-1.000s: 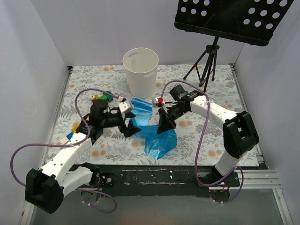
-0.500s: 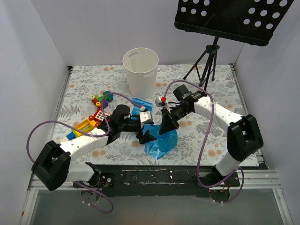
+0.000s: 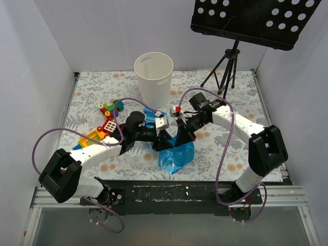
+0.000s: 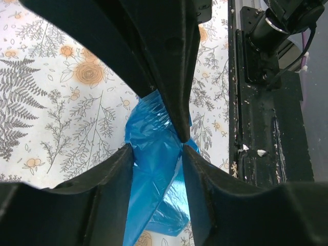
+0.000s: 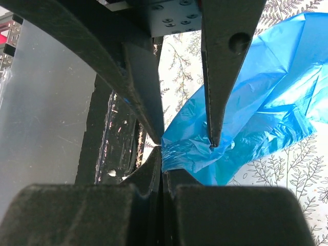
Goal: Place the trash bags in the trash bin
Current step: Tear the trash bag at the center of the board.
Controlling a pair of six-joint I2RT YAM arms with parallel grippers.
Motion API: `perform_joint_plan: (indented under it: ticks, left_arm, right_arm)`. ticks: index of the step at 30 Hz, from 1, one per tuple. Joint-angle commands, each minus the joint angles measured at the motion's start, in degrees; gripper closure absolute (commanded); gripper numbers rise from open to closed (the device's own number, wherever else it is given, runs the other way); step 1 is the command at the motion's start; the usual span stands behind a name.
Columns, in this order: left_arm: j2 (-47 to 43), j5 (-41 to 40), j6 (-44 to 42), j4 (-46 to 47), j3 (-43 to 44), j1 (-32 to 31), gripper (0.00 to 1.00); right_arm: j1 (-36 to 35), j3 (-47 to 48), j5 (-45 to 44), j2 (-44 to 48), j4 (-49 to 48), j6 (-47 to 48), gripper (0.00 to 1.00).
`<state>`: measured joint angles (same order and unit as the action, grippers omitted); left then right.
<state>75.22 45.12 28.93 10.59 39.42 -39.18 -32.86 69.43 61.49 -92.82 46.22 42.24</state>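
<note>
The trash bags (image 3: 177, 155) are a crumpled bright-blue film on the floral mat in front of the arms, with a flatter blue part (image 3: 150, 114) lying toward the bin. My right gripper (image 3: 182, 139) is shut on a bunched edge of the film (image 5: 241, 97), pinching it at the jaw tips (image 5: 162, 148) and holding it up. My left gripper (image 3: 163, 142) stands right beside it, jaws apart and astride the hanging film (image 4: 154, 169), with a gap still between its fingers (image 4: 156, 151). The cream-white trash bin (image 3: 154, 77) stands upright at the back, apart from both grippers.
Multicoloured toy blocks (image 3: 105, 123) lie behind the left arm. A black music stand (image 3: 246, 20) on a tripod (image 3: 225, 72) rises at the back right. The black base rail (image 3: 179, 192) runs along the near edge. White walls close in both sides.
My left arm has swung right, away from the toy blocks and up to the right gripper, and its jaws have narrowed around the blue film. The right gripper has stayed shut on the bag.
</note>
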Motion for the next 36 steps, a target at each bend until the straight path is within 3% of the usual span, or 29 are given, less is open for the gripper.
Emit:
perform_joint_plan:
  ticks: [1,8,12,14,16,18,20,22,24,26,32,36]
  left_arm:
    - [0.8,0.8,1.5,0.5,1.6,-0.1,0.65]
    - [1.9,-2.4,2.5,1.4,1.6,-0.1,1.00]
    - [1.9,-5.8,4.4,2.2,1.4,-0.2,1.00]
    - [1.4,-11.3,8.8,4.3,0.5,-0.1,1.00]
    - [0.8,-22.4,18.0,7.6,-1.4,-0.1,1.00]
    - [1.3,-39.0,28.8,7.2,-2.5,-0.1,1.00]
    - [4.7,-47.5,37.3,2.4,-1.0,-0.1,1.00]
    - [7.6,-50.3,44.8,0.0,-0.5,0.6,1.00]
    - [7.8,-50.7,46.3,2.6,-2.8,0.5,1.00]
    - [8.3,-50.3,45.2,1.9,-3.4,0.5,1.00]
    - [7.0,-41.0,28.8,2.6,-3.4,0.7,1.00]
    - [5.8,-46.9,18.1,3.5,-3.0,0.7,1.00]
  right_arm:
    - [-0.2,1.9,0.3,0.6,0.4,0.7,0.99]
    - [-0.2,1.9,0.2,0.4,-0.6,-0.1,0.99]
    - [-0.4,1.8,4.0,0.8,0.9,2.8,0.99]
    - [-1.7,2.7,5.8,0.4,0.5,1.6,0.99]
    - [-3.8,3.3,6.9,0.0,-0.5,1.3,0.99]
    - [-6.9,3.4,7.8,0.0,-1.5,0.9,0.99]
    - [-8.4,3.1,10.7,0.4,-5.0,-2.6,0.99]
    - [-8.4,2.5,12.7,0.5,-6.6,-5.2,0.99]
    - [-8.2,1.9,12.3,1.2,-5.8,-4.5,0.99]
    - [-7.7,2.2,9.9,2.5,-4.4,-3.5,0.99]
    - [-0.7,1.1,-4.7,8.2,-2.2,-4.0,0.99]
    - [4.6,-3.0,-18.2,13.5,-5.2,-6.5,0.99]
